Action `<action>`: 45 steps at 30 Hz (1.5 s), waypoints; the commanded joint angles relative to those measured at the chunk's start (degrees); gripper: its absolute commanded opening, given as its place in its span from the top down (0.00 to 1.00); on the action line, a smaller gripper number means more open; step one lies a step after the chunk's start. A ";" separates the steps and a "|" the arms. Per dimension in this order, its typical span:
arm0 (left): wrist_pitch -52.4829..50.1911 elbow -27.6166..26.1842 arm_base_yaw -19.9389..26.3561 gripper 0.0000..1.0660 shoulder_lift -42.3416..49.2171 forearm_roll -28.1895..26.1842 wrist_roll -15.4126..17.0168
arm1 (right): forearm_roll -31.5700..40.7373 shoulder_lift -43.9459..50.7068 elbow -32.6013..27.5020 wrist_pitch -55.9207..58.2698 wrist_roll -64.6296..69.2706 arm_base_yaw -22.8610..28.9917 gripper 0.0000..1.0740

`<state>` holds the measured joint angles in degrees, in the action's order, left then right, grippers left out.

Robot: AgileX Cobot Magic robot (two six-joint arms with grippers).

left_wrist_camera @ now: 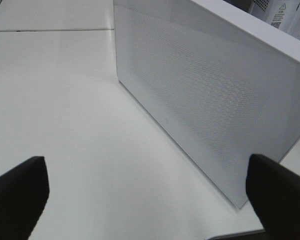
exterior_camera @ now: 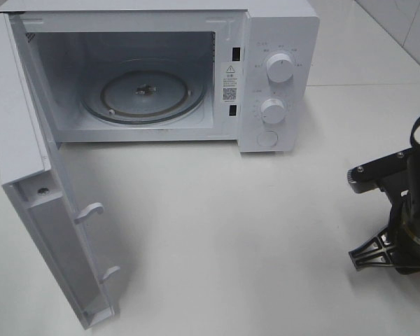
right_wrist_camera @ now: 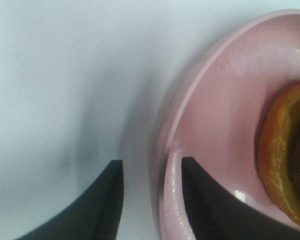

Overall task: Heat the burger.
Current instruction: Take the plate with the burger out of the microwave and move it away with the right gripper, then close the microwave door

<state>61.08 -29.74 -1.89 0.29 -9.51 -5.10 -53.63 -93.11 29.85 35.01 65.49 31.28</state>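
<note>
1. Burger (right_wrist_camera: 286, 165): the right wrist view's edge cuts it, so only a slice of bun with a bit of yellow shows.
2. Plate (right_wrist_camera: 210, 100): just part of its rim and floor is in shot; in the high view only a sliver shows at the right edge.
3. Right gripper (right_wrist_camera: 152, 172): fingertips only, one each side of the plate rim; contact can't be told.
4. Right arm (exterior_camera: 399, 203): clipped by the high view's right edge.
5. Microwave (exterior_camera: 280, 42) dial markings: too small to read.
</note>
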 commanded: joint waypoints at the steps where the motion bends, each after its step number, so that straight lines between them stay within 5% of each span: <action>1: 0.00 0.11 0.17 0.06 0.29 -0.29 0.17 | 2.69 3.50 0.92 0.23 -5.73 -0.11 0.53; 10: 0.00 0.11 0.17 0.06 0.29 -0.29 0.17 | 14.90 15.24 1.49 -1.55 -21.60 -0.11 0.46; 14: 0.00 0.11 0.17 0.06 0.29 -0.29 0.17 | 21.37 22.52 1.49 -1.32 -32.43 -0.11 0.25; 17: 0.00 0.11 0.17 0.06 0.29 -0.29 0.17 | 27.62 26.81 2.41 0.92 -38.50 -0.11 0.19; 27: 0.00 0.11 0.17 0.06 0.29 -0.29 0.17 | 43.49 39.08 3.95 6.65 -53.00 -0.11 0.21; 45: 0.00 0.11 0.17 0.06 0.29 -0.29 0.17 | 44.06 57.01 2.81 14.84 -53.69 -0.11 0.26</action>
<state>61.08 -29.74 -1.89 0.29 -9.51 -5.10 -9.68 -37.70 33.17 49.22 12.32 31.28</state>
